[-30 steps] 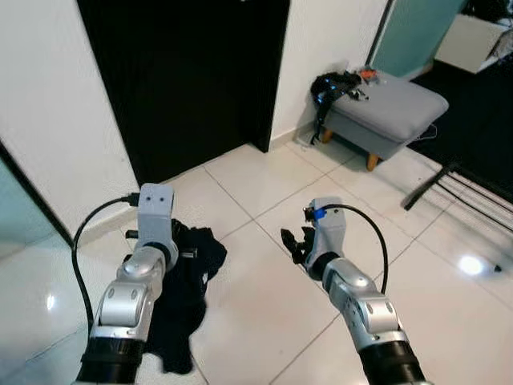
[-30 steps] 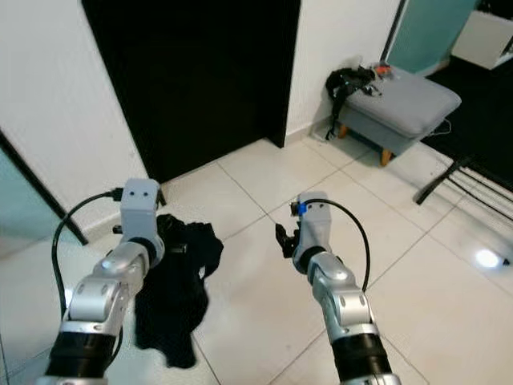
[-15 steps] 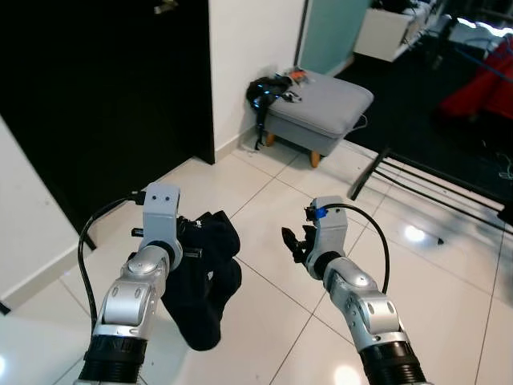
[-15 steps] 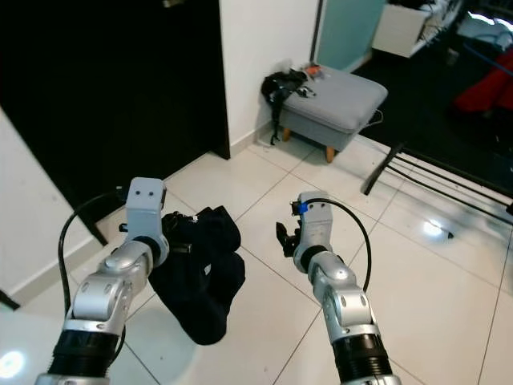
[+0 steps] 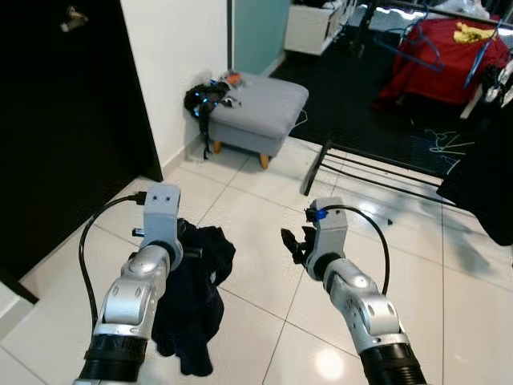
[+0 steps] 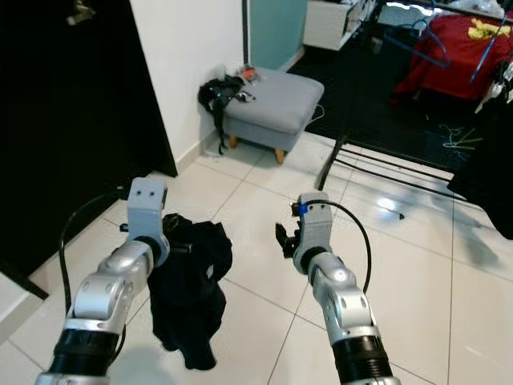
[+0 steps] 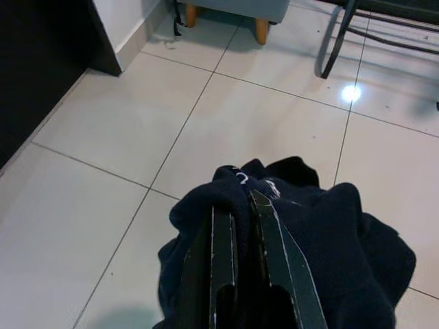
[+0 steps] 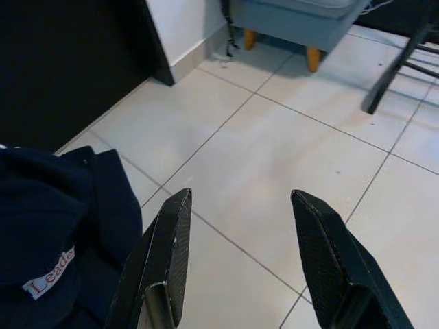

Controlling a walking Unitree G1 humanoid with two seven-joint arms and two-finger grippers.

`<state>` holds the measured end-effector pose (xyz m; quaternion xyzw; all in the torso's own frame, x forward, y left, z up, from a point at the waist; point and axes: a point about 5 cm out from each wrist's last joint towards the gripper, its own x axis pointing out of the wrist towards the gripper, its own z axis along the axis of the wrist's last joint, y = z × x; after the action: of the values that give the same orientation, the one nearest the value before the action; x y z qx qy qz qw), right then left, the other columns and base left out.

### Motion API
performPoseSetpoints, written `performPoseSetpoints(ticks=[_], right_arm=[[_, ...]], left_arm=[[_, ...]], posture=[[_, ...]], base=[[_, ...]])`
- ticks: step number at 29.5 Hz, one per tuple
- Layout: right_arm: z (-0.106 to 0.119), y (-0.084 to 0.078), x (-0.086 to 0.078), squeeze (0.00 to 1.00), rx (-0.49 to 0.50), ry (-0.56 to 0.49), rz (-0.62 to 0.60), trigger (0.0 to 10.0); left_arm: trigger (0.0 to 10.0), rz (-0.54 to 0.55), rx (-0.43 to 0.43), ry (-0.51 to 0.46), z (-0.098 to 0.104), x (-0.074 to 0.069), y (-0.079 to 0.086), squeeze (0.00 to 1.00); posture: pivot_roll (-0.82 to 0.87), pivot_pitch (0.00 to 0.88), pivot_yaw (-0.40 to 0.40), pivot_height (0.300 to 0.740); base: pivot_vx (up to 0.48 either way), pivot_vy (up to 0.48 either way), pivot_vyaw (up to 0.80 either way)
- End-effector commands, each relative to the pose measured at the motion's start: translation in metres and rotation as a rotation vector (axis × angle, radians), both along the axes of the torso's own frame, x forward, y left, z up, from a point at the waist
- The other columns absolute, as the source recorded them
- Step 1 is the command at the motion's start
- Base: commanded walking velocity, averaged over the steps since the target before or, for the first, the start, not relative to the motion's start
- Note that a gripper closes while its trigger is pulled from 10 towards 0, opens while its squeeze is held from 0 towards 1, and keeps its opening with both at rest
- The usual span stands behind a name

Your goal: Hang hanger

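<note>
Left gripper (image 7: 240,226) clamped on dark garment (image 5: 192,297), which droops below it toward the tiled floor (image 5: 264,200); no hanger discernible in the cloth. Right gripper (image 8: 240,260) spread, empty. Clothes rack (image 5: 377,164) lies ahead-right, nearer the right arm, well apart.

The room is evenly and fairly brightly lit from overhead, and the glossy white floor tiles (image 5: 264,241) throw back small hard glare spots (image 5: 331,365) — one near the black rack leg (image 7: 351,92), another low by the right arm. The dark doorway (image 5: 56,136) on the left swallows all detail, and the dark garment (image 7: 322,240) reads as a near-black mass with faint folds. The pictures are sharp with soft shadows — only the fingers (image 8: 168,253) closest to the wrist lenses look slightly soft.
</note>
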<state>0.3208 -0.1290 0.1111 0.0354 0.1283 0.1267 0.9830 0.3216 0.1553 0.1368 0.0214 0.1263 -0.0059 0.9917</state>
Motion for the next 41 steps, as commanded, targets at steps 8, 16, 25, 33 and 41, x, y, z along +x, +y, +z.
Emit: performPoseSetpoints(ticks=[8, 16, 25, 33, 41], right_arm=[[-0.0042, -0.0045, -0.0021, 0.00, -0.004, 0.018, -0.016, 10.0], [-0.0027, -0.0047, -0.0017, 0.00, -0.001, 0.013, -0.015, 10.0], [0.0026, -0.0017, 0.0006, 0.00, 0.007, -0.014, 0.008, 10.0], [0.0035, -0.0011, 0.0011, 0.00, 0.007, -0.017, 0.013, 10.0], [0.0035, -0.0011, 0.0012, 0.00, 0.003, -0.018, 0.020, 10.0]], left_arm=[[10.0, -0.016, -0.005, -0.023, 0.0043, 0.0008, -0.0036, 0.00], [10.0, -0.015, -0.007, -0.023, 0.0047, 0.0014, -0.0035, 0.00], [10.0, 0.012, -0.008, -0.024, 0.0036, -0.0002, 0.0021, 0.00], [10.0, 0.024, -0.011, -0.026, 0.0041, 0.0004, 0.0036, 0.00], [10.0, 0.020, -0.022, -0.029, 0.0042, 0.0007, 0.0016, 0.00]], posture=[[-0.02, 0.091, -0.001, 0.740], [-0.02, 0.104, -0.002, 0.740], [-0.02, 0.109, -0.009, 0.740], [-0.03, 0.110, -0.011, 0.740], [-0.03, 0.108, -0.013, 0.740]], base=[[0.343, 0.000, -0.56], [0.344, 0.000, -0.41], [0.341, 0.000, 0.00], [0.340, 0.000, 0.00], [0.341, 0.000, 0.00]])
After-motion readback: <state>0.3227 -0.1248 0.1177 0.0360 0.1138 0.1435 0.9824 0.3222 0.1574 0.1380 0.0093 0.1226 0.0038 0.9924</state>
